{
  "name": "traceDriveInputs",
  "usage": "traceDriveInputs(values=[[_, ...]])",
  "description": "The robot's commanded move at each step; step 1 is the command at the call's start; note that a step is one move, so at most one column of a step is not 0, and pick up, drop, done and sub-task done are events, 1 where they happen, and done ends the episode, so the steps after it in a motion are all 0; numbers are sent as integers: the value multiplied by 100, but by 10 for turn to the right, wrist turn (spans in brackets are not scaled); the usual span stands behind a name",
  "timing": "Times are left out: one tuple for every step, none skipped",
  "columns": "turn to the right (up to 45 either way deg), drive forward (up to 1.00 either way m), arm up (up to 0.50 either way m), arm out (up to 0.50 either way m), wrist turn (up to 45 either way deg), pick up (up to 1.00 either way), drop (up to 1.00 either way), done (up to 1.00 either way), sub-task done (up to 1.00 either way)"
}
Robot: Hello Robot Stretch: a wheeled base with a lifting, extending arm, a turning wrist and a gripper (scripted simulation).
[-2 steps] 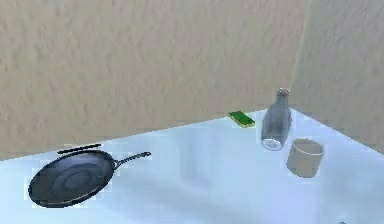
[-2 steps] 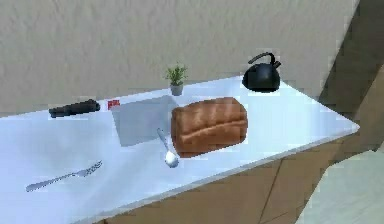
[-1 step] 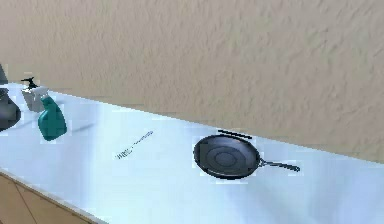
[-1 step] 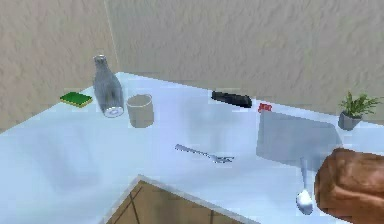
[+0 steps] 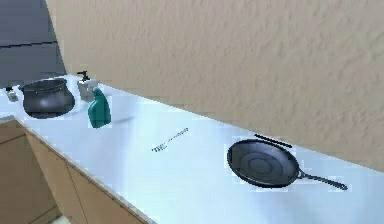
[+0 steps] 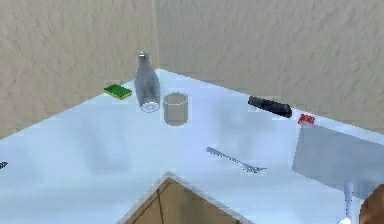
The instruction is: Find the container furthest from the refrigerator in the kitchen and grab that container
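Cup (image 6: 176, 108) beside bottle (image 6: 147, 82) on countertop (image 6: 90, 150)

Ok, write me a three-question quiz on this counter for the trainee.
1. True or false: the frying pan lies on the white counter.
2. In the arm side view, what stands just beside the clear bottle? A) a glass B) a kettle C) a toaster
3. Fill in: in the forward view, the teal bottle stands near a dark ____.
Key: 1 true; 2 A; 3 pot.
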Motion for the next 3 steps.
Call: traceDriveInputs(values=[[0, 0, 50, 0, 0, 0, 0, 0, 0], [0, 0, 38, 0, 0, 0, 0, 0, 0], [0, 0, 0, 36, 0, 0, 0, 0, 0]])
